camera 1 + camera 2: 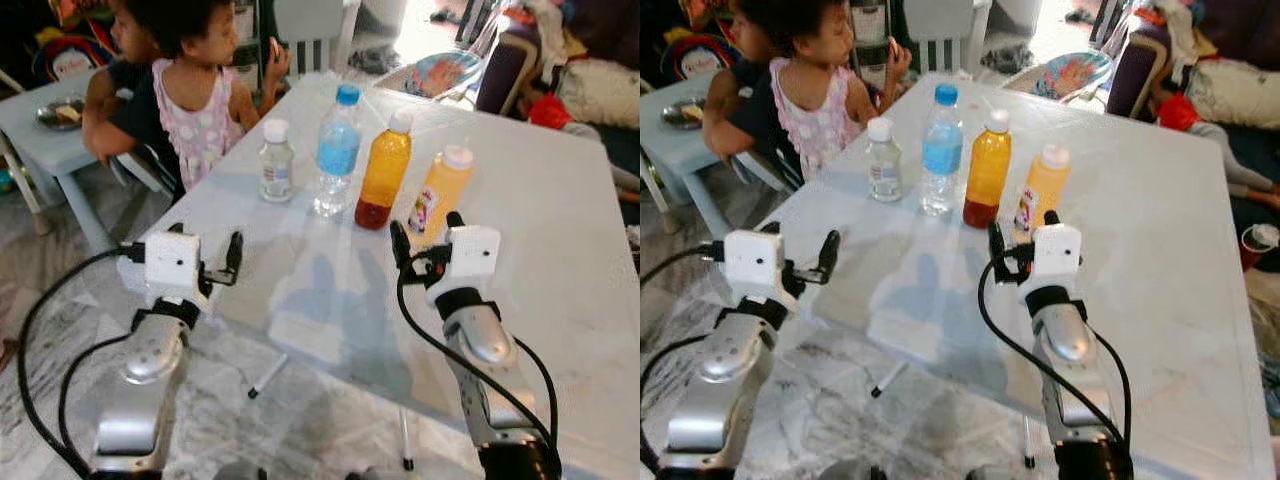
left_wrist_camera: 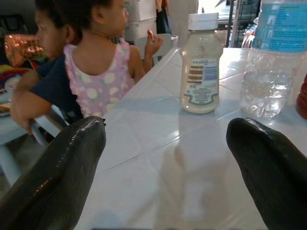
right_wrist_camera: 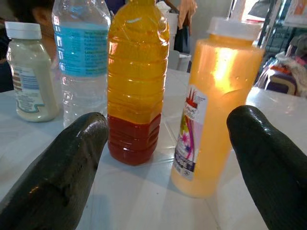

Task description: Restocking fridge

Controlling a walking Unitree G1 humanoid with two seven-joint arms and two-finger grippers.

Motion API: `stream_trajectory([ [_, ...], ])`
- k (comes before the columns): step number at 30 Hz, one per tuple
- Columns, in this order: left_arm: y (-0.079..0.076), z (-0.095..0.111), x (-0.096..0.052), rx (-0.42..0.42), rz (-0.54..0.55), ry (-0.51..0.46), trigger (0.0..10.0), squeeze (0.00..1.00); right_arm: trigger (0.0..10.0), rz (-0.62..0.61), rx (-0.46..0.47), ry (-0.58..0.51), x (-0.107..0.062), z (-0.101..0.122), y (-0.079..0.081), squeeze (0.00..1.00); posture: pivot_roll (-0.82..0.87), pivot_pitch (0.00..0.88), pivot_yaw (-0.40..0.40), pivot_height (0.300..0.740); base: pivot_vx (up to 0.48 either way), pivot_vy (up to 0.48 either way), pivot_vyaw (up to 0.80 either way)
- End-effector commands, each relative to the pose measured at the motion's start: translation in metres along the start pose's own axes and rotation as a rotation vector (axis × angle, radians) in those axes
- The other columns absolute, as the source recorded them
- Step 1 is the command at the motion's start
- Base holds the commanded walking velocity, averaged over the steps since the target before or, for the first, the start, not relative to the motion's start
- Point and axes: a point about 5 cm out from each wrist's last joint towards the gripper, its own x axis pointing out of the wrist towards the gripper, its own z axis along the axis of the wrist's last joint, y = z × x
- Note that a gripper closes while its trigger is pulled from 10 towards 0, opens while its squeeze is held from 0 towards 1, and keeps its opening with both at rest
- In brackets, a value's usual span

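Bottles: four are standing upright in a row on the white worktop [image 1: 560, 230], none touching its neighbour.
Small bottle [image 1: 276, 160]: sitting at the robot's left end, white-capped, holding pale creamy liquid.
Water bottle [image 1: 337, 152]: standing next along, blue cap and blue label, clear water showing below the label.
Two-tone bottle [image 1: 384, 171]: standing third, holding orange liquid over a dark red layer at the base.
Orange bottle [image 1: 441, 194]: closing the row on the robot's right, white cap, full of orange drink, label facing the robot.
Right gripper [image 1: 427, 233]: hovering just in front of the orange bottle, fingers spread wide and holding nothing.
Left gripper [image 1: 205, 246]: hanging at the worktop's near-left edge, fingers spread wide, facing the small bottle, well short of it.
Open room: bare worktop is stretching to the right of the row and between grippers and bottles.
Left edge: two children [image 1: 190, 90] are sitting close against the worktop's far-left side.
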Motion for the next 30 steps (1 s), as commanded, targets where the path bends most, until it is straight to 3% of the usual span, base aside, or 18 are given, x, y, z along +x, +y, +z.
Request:
stream_trajectory([
  [1, 0.002, 0.005, -0.003, 0.007, -0.007, -0.023, 10.0, 0.00, 10.0, -0.045, -0.041, -0.035, 0.003, 0.008, -0.009, 0.00, 0.06, 0.103, -0.048, 0.740, 0.000, 0.000, 0.00],
  [11, 0.002, 0.005, -0.006, 0.034, -0.005, -0.037, 10.0, 0.00, 10.0, -0.148, -0.111, -0.085, 0.013, 0.019, -0.029, 0.00, 0.06, 0.106, -0.046, 0.740, 0.000, 0.000, 0.00],
  [15, 0.002, 0.004, -0.006, 0.037, 0.042, 0.004, 10.0, 0.00, 10.0, -0.168, -0.121, -0.099, 0.019, 0.023, -0.036, 0.00, 0.07, 0.107, -0.043, 0.740, 0.000, 0.000, 0.00],
  [20, 0.000, 0.004, -0.006, 0.047, -0.017, -0.007, 10.0, 0.00, 10.0, -0.182, -0.128, -0.109, 0.026, 0.027, -0.044, 0.00, 0.07, 0.109, -0.038, 0.740, 0.000, 0.000, 0.00],
  [30, -0.002, 0.005, -0.005, 0.066, -0.013, -0.012, 10.0, 0.00, 10.0, -0.133, -0.138, -0.119, 0.036, 0.028, -0.042, 0.00, 0.08, 0.112, -0.036, 0.740, 0.000, 0.000, 0.00],
])
